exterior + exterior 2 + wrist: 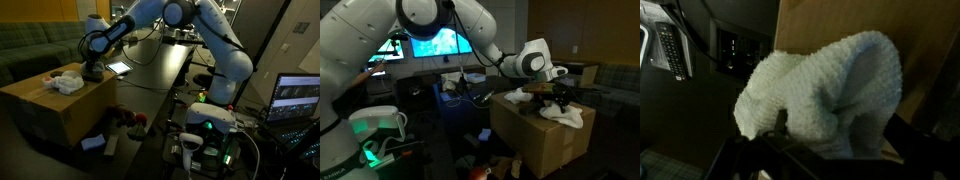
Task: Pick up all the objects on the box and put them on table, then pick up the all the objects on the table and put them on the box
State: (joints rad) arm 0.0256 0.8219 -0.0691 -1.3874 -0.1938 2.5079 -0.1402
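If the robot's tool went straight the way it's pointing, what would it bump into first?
Most likely the white fluffy cloth lying on the box. The open tool points down toward it, and the cloth fills the wrist view. How near it is, I can't tell.

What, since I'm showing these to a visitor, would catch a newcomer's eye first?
First the big white robot arm stretching across the scene, its end effector open just above the large brown cardboard box. Next, the white fluffy cloth lying on that box's top, filling the wrist view. Behind, bright blue monitor screens glow in an exterior view.
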